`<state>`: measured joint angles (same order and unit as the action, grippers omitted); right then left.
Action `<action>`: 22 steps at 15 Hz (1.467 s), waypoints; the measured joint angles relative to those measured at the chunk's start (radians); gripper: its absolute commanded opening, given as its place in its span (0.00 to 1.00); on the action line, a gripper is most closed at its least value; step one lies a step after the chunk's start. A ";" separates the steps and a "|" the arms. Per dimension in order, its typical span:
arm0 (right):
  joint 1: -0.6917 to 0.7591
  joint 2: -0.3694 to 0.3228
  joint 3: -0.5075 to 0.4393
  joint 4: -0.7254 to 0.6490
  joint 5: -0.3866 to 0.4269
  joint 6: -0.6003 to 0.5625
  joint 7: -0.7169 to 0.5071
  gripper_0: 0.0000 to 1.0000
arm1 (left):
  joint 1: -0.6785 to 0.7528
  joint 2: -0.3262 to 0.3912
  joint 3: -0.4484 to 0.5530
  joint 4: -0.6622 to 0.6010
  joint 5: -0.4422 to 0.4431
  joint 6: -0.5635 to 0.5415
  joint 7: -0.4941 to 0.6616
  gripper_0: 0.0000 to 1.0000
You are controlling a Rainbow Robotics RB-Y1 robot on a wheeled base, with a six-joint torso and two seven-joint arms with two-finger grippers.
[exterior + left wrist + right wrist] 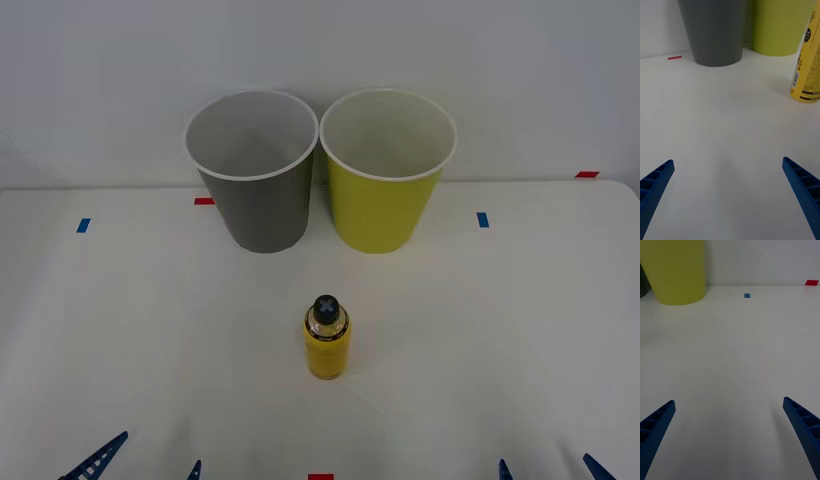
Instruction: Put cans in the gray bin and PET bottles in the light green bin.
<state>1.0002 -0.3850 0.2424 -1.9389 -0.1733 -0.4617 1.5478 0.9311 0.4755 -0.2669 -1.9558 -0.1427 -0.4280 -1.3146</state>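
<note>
Looking down from the front view, we see two tapered cup-shaped bins standing upright side by side at the upper centre of the frame, at the far side of the white table [140,330]. The gray bin [258,205] stands on the left and the light green bin [385,205] on the right, their white rims touching or nearly so. Both bins' pale insides look bare as far as we can see into them, though the bottoms are not fully visible. A PET bottle [327,345] with a yellow body and black screw cap stands upright at the centre of the frame, below the bins and well apart from them, roughly under the gap between the two. Our left gripper [145,458] sits at the lower left edge of the frame with its blue ribbed fingers spread wide and holding nothing; our right gripper [550,467] sits at the lower right edge, likewise spread and holding nothing. In the left wrist view the fingers [655,185] frame bare table, with the gray bin, the green bin and the bottle beyond them. In the right wrist view the fingers [803,425] are also apart, the green bin at the upper left. Small blue tape marks [483,219] and red tape marks [204,201] dot the tabletop.
</note>
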 measured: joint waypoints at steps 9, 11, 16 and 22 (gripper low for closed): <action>0.000 0.000 0.000 0.000 0.000 0.000 0.000 1.00 | 0.000 0.000 0.000 0.000 0.000 0.000 0.000 1.00; 0.000 0.000 0.000 0.000 0.000 0.000 0.000 1.00 | 0.000 0.000 0.000 0.000 0.000 0.000 0.000 1.00; 0.000 0.000 0.000 0.000 0.000 0.000 0.000 1.00 | 0.000 0.000 0.000 0.000 0.000 0.000 0.000 1.00; 0.000 0.000 0.000 0.000 0.000 0.000 0.000 1.00 | 0.000 0.000 0.000 0.000 0.000 0.000 0.000 1.00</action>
<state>1.0002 -0.3850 0.2424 -1.9389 -0.1733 -0.4617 1.5477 0.9311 0.4755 -0.2669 -1.9558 -0.1427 -0.4280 -1.3146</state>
